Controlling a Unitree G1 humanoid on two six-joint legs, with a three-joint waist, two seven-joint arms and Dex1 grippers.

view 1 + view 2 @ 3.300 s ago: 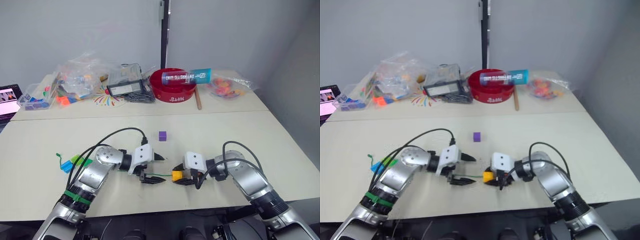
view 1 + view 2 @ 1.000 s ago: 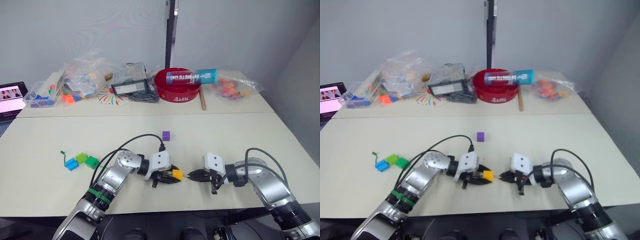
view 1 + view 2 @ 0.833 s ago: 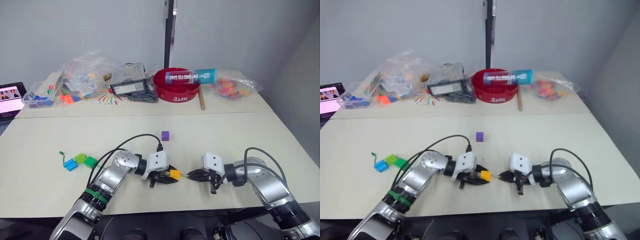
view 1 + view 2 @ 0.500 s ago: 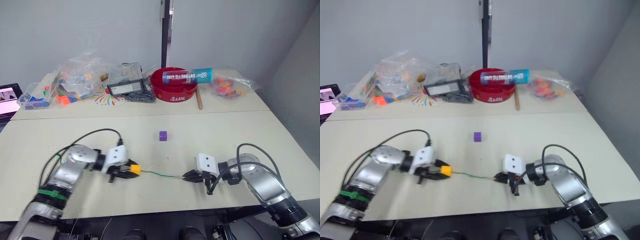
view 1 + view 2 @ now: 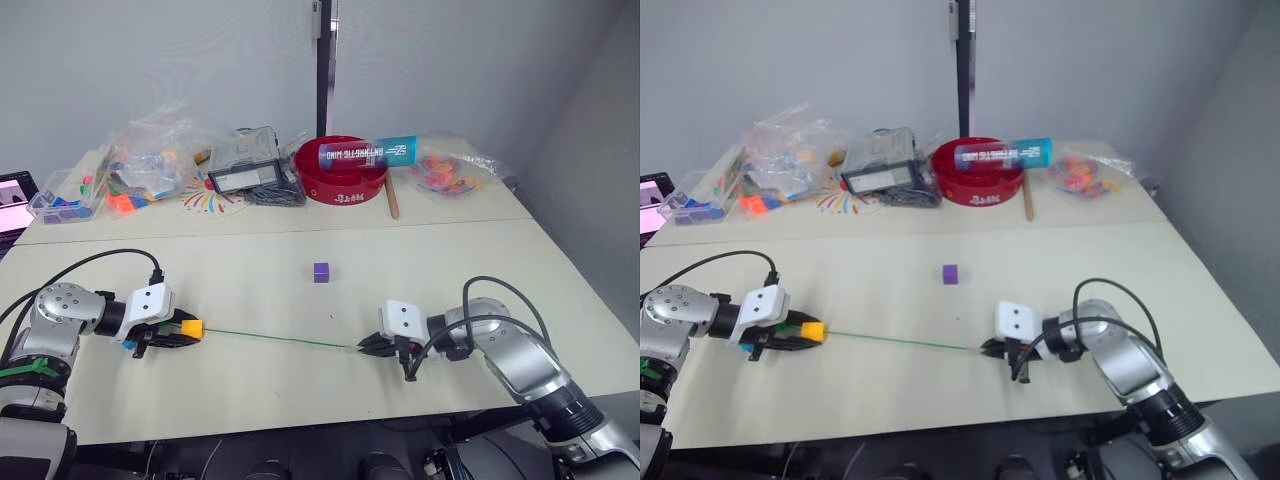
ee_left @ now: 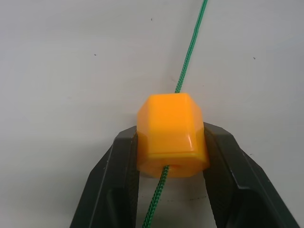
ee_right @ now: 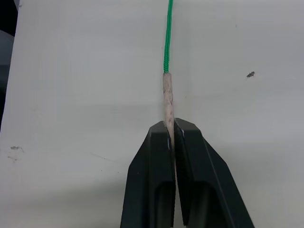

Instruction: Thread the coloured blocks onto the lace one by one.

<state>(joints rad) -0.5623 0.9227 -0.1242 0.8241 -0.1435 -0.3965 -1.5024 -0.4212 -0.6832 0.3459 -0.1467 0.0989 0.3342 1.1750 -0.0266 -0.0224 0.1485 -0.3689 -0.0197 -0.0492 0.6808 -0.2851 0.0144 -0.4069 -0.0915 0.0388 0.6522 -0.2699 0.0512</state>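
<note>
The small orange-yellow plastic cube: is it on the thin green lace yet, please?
Yes, on: the thin green lace runs through the small orange-yellow plastic cube, held in the left claw.

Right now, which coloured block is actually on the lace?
The orange-yellow block, clamped in the left gripper with the lace through it; the purple block lies loose.

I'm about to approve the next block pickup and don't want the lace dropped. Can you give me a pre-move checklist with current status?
1. Right gripper pinching the lace's pale tip: ok.
2. Left gripper clamped on the orange-yellow block: ok.
3. Lace runs through that block's hole: ok.
4. Lace stretched straight between the grippers, no tangle: ok.
5. Purple block lying free on the table, apart from lace and grippers: ok.
6. Block slid fully down to the knotted tail: cannot tell.
</note>
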